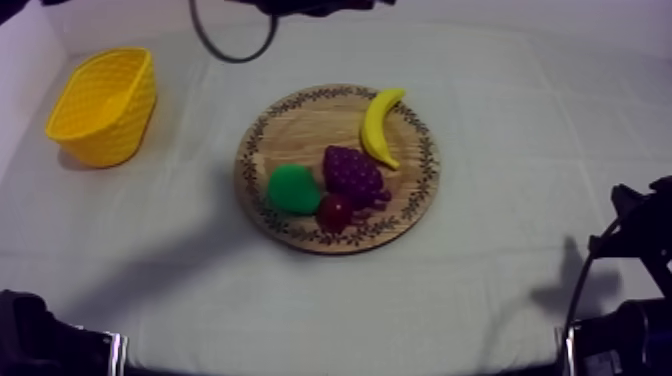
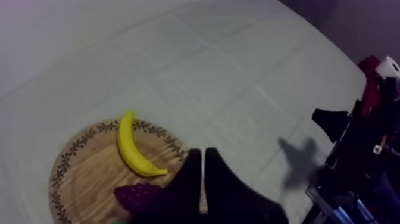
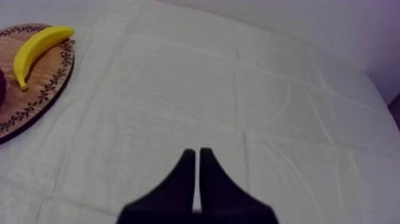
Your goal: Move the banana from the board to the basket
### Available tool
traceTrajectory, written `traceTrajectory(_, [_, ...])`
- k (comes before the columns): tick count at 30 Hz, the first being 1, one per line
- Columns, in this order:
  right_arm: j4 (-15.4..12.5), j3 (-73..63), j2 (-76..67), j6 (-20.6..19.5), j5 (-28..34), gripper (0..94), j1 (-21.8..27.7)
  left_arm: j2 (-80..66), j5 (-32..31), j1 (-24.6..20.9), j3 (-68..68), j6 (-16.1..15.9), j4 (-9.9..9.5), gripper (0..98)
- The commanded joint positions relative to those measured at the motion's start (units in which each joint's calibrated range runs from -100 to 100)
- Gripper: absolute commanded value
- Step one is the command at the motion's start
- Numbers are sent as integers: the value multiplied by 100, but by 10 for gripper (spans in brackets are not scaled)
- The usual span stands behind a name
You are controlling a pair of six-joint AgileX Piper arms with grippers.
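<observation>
Here, the banana lies flat on the wooden board near its patterned rim, just ahead of the left pincer and a little to one side of its tips. The left pincer's black fingers are pressed together as a narrow wedge and grip nothing. The bunch of grapes sits just beside the banana's lower end, closer to the left pincer than the banana is. The pear and the small red fruit lie on the near side of the grapes, on the same board. The right pincer is likewise closed on nothing. It hangs over bare table, with the banana well ahead of it and off to one side. The yellow basket stands well apart from the board, on the left pincer's side of the table.

Hazards, as judged from this layout:
- The fingers must part before any descent, or they would strike the fruit and push it.
- A grip near either tapered end would probably let the curved, smooth banana swivel or slip.
- A finger coming down on the grape side may nudge the grapes or shift the board.
- The long carry to the basket gives a weak grip time to fail.
</observation>
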Motion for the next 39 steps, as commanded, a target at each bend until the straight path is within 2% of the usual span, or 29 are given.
traceTrajectory(1, [1, -3, -4, -1, -1, 6, 3, 265, 74, -38, -213, 139, 49, 16])
traceTrajectory(9, [1, -3, -4, -1, -1, 6, 3, 864, 400, -224, -486, 684, 262, 25])
traceTrajectory(18, [1, -3, -4, -2, -1, 6, 3, 1386, 524, -262, -371, 1350, 412, 29])
traceTrajectory(22, [1, -3, -4, -1, -1, 6, 3, 1438, 665, -269, -288, 1656, 436, 38])
traceTrajectory(28, [1, -3, -4, -1, -1, 6, 3, 1516, 788, -270, -210, 1814, 309, 56])
traceTrajectory(32, [1, -3, -4, -1, -1, 6, 3, 1597, 873, -264, -191, 1909, 239, 205])
traceTrajectory(34, [1, -3, -4, -1, -1, 6, 3, 1636, 891, -267, -197, 1933, 208, 389])
traceTrajectory(36, [1, -3, -4, -1, -1, 6, 3, 1676, 900, -264, -212, 1958, 171, 509])
traceTrajectory(39, [1, -3, -4, -1, -1, 6, 3, 1716, 912, -263, -222, 1996, 139, 553])
